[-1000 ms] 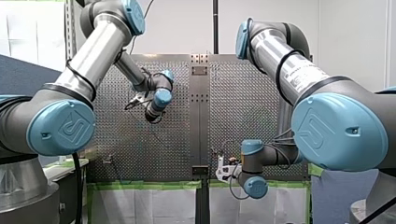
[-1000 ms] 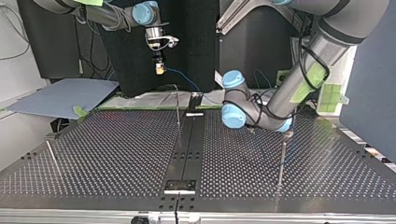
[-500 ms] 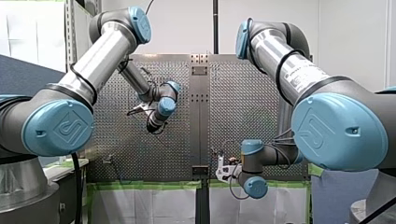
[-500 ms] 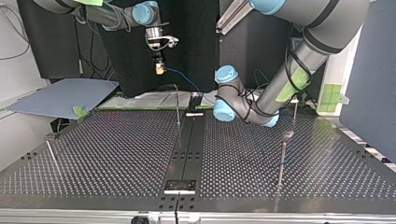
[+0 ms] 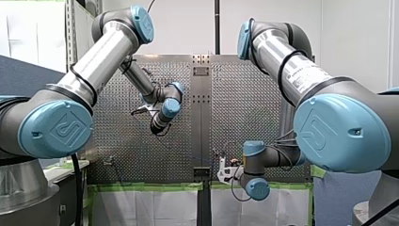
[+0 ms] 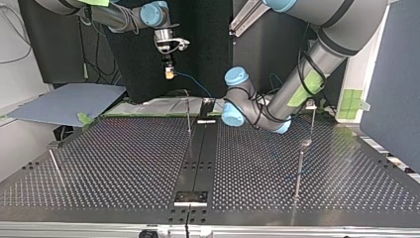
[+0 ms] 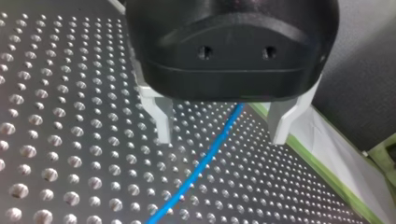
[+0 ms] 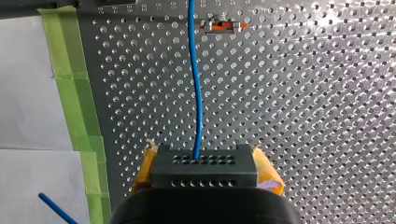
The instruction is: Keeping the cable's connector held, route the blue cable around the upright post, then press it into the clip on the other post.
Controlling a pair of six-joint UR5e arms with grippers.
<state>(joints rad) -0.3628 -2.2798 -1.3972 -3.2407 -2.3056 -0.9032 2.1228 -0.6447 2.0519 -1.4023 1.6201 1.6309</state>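
Underneath, spanning everything: the perforated table [image 6: 124, 163], with green tape [image 5: 146, 187] along its edge on the arms' side. Coming in at the top view's right and folding down over the table near that edge: my left arm [image 6: 317, 54], wrist low above the holes. Coming in at the top view's left, high above the same edge: my right arm [image 6: 106, 15], tool pointing straight down.

Under the left wrist: left gripper [image 7: 221, 138], pale fingers [image 7: 161, 116] spread wide, close over the table, gripping nothing. At the right arm's tip: right gripper [image 6: 169, 74], yellow pads [image 8: 145, 161] clamped on both sides of the black connector [image 8: 204, 170].

Standing on the table: a thin upright post [image 6: 188, 114] near the middle of the arm-side edge; a second post [image 6: 298, 171] toward the side edge below my left arm.

Leaving the connector's drilled face: the blue cable [image 8: 196, 93], running straight ahead of the right gripper and past a small orange-and-metal fitting [image 8: 223, 26] on the table. Farther along, passing between the left fingers without touching either; resting on the holes or just above them, cannot tell.
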